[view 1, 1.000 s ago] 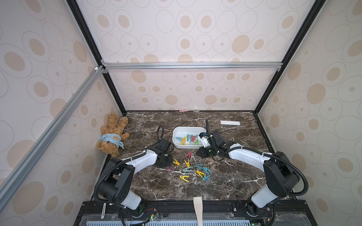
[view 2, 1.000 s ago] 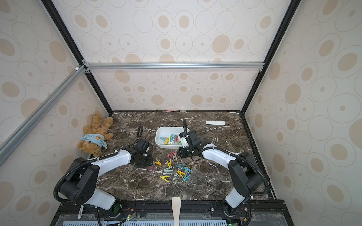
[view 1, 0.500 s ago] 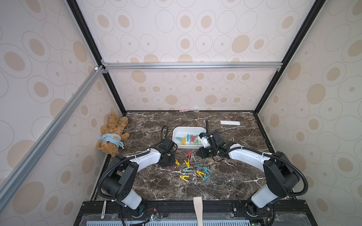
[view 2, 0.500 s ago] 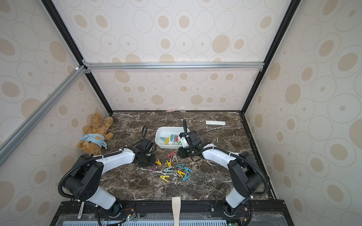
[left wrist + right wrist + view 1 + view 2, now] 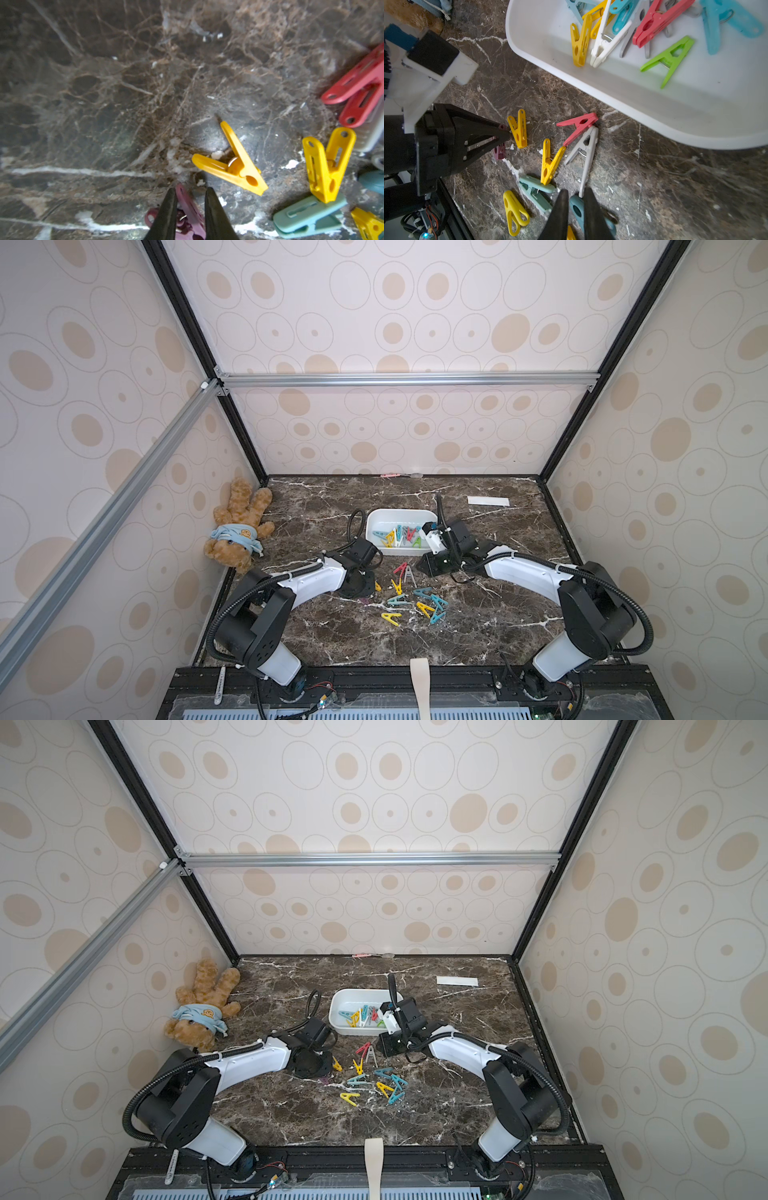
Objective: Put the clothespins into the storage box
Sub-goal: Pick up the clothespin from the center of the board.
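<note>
On a dark marble table (image 5: 498, 614): one white storage box (image 5: 374, 520), two robot arms and a scatter of plastic clothespins (image 5: 390, 617). Inside the box, at least nine by the right wrist view: two yellow, two teal, and one each of pale blue, white, grey, red and green, several overlapping. Outside it, on the side toward the arm bases, eleven visible in both top views: four yellow, four in teal or blue shades, one red, one grey and one purple clothespin (image 5: 188, 202). Nearest to the box's wall, the red one, not touching it.

Left gripper (image 5: 190, 190) near the box's near corner on the left arm's side, black fingers (image 5: 168, 209) a little apart, astride that purple clothespin flat on the marble. Impossible to tell whether clamped.

Right gripper (image 5: 576, 192) just beside the box's near wall toward the right arm's side, jaws narrow, holding nothing.

One teddy bear (image 5: 237, 531) well apart from the box on the left arm's side, lying by the side wall. One white paper strip (image 5: 488, 501) beyond the box's far corner on the right arm's side.
</note>
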`<action>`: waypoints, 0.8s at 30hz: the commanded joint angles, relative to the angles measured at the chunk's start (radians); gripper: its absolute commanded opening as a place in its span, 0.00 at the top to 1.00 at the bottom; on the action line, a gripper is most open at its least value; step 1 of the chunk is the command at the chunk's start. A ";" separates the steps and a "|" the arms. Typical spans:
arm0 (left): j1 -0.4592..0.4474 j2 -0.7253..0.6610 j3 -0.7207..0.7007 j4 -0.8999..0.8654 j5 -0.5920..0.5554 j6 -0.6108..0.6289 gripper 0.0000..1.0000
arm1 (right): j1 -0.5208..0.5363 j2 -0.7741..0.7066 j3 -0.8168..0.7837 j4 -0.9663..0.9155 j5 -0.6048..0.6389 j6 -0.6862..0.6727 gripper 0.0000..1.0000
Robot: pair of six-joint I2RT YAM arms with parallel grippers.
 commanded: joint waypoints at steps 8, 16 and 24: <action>-0.008 -0.005 0.031 -0.046 -0.036 -0.020 0.94 | -0.001 -0.041 -0.039 0.000 -0.002 -0.001 0.85; 0.007 -0.099 0.072 -0.044 -0.024 0.009 0.95 | -0.001 -0.100 -0.036 -0.046 0.029 0.010 0.85; 0.069 -0.144 0.238 -0.006 0.062 0.112 0.94 | -0.001 -0.258 -0.096 -0.133 0.096 0.073 0.85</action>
